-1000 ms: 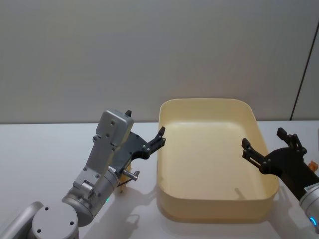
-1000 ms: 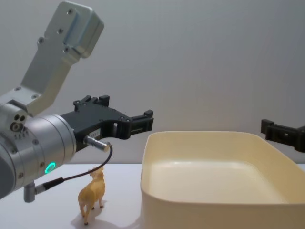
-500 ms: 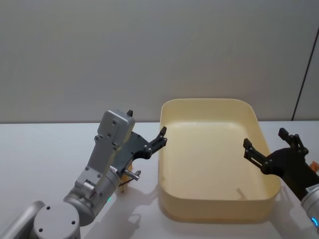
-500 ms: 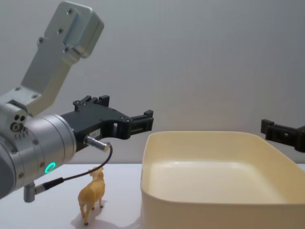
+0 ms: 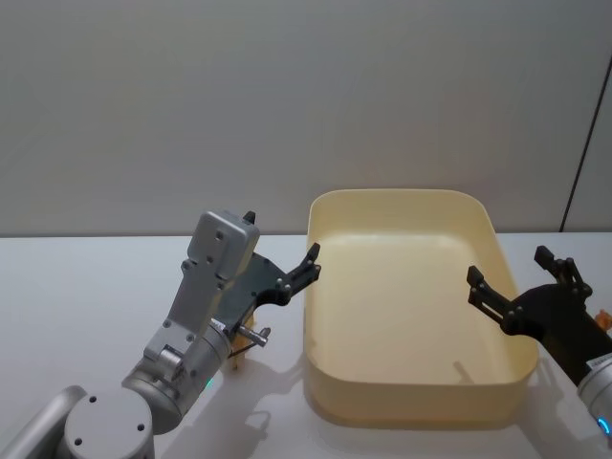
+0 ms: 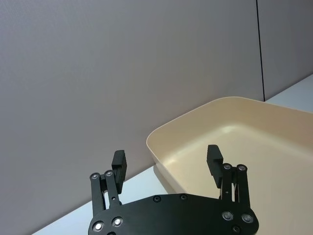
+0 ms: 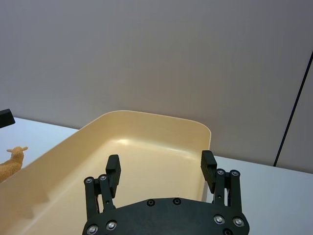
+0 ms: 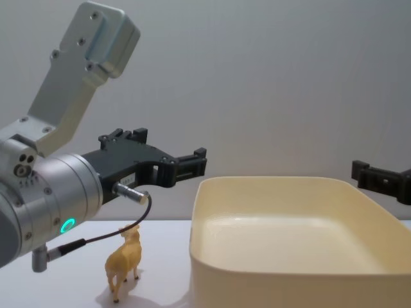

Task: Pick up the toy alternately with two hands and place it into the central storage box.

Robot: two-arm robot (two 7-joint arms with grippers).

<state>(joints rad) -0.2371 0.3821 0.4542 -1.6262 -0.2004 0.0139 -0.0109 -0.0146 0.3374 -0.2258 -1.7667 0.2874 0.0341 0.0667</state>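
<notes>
Cream-yellow plastic, rounded corners: the central storage box sits on the white worktop, a bit right of centre in head view, long side running away from the robot.

Toy: small tan four-legged animal, upright on the worktop just left of the box's left wall, near but not touching it. Its head is at the far end, facing away from the robot. Right wrist view catches it past the box's far rim.

Left claw: fingers apart, raised above the worktop. In chest view it hangs over the toy, well clear of it, with the fingertips reaching toward the box's left rim. In head view one fingertip is level with the rim near the box's far-left corner. I can't tell whether it overlaps the rim or stops beside it. Green ring light is lit on this wrist. A thin cable loops down from the wrist just in front of the toy's head.

Right claw: fingers apart, at the box's right rim, pointing inward across the interior. In chest view it sits above rim height at the right edge.

Plain grey wall behind.
</notes>
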